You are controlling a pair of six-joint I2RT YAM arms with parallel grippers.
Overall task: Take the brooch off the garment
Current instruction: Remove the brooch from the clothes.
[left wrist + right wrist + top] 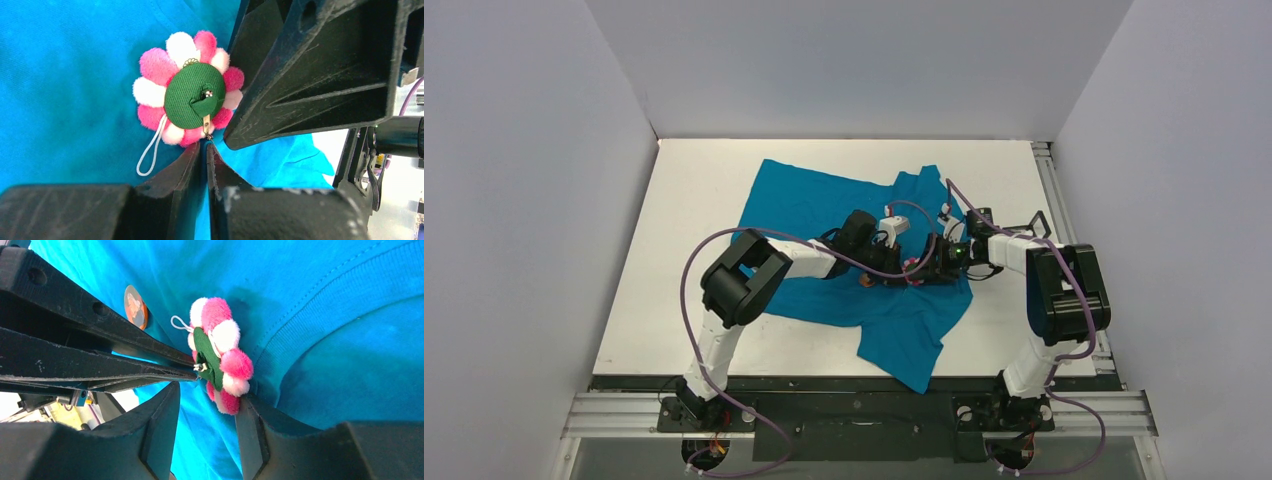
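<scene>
The teal garment (824,200) lies spread on the white table. The brooch (912,266) is on it, between the two grippers. The left wrist view shows its back: a green disc with a metal pin, ringed by pink and white petals (195,95), with a white cord loop below. My left gripper (205,146) is shut right under the pin's end. My right gripper (209,392) is open and straddles the lower edge of the brooch (220,352), its right finger touching the petals. The brooch's front is hidden.
A small round orange badge (135,305) sits on the garment left of the brooch, also seen from above (865,282). My right gripper's finger (310,75) crowds the brooch's right side. Grey walls enclose the table (704,170).
</scene>
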